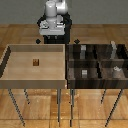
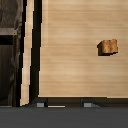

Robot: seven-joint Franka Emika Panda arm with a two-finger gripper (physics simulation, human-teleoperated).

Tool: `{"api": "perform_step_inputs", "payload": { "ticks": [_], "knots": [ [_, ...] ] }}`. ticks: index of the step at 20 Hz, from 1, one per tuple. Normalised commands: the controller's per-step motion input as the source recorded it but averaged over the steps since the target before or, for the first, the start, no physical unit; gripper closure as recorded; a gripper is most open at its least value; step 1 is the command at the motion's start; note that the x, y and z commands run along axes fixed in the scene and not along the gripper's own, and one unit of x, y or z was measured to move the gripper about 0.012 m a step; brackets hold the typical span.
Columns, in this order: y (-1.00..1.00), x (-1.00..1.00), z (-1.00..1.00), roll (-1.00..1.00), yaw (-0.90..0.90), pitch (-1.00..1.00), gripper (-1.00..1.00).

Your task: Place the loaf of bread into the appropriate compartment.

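The loaf of bread (image 1: 36, 62) is a tiny brown block lying alone on the floor of the light-tan tray (image 1: 10, 75); the wrist view shows its orange-tan face (image 2: 107, 47). My gripper (image 1: 52, 41) hangs above the tray's back edge, well apart from the loaf. Its fingertips (image 2: 40, 104) stand wide apart, so the gripper (image 2: 65, 105) is open and holds nothing. The dark striped four-part bin (image 1: 70, 70) stands to the exterior view's right of the tray. Its front section on the tray's side (image 1: 79, 77) holds a small low grey cube (image 1: 85, 73).
Taller grey blocks (image 1: 84, 50) (image 1: 114, 48) stand in the bin's back sections, and a pale object (image 1: 116, 69) sits in the front section away from the tray. The bin's dark wall (image 2: 10, 50) borders the tray in the wrist view. Both containers stand on thin legs.
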Motion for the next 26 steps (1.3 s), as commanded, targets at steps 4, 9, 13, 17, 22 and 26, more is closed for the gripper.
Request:
{"api": "perform_step_inputs", "payload": {
  "ticks": [4, 9, 13, 17, 22, 26],
  "knots": [
    [0.00, 0.00, 0.00, 0.00, 0.00, 0.00, -1.00],
    [-0.20, 0.00, 0.00, 0.00, 0.00, 0.00, -1.00],
    [-0.75, 0.00, 0.00, 0.00, 0.00, 0.00, -1.00],
    [-1.00, 0.00, 0.00, 0.00, 0.00, 0.00, -1.00],
    [-0.60, 0.00, 0.00, 0.00, 0.00, 0.00, -1.00],
    [0.00, 0.00, 0.00, 0.00, 0.00, 0.00, -1.00]
  ]
}}
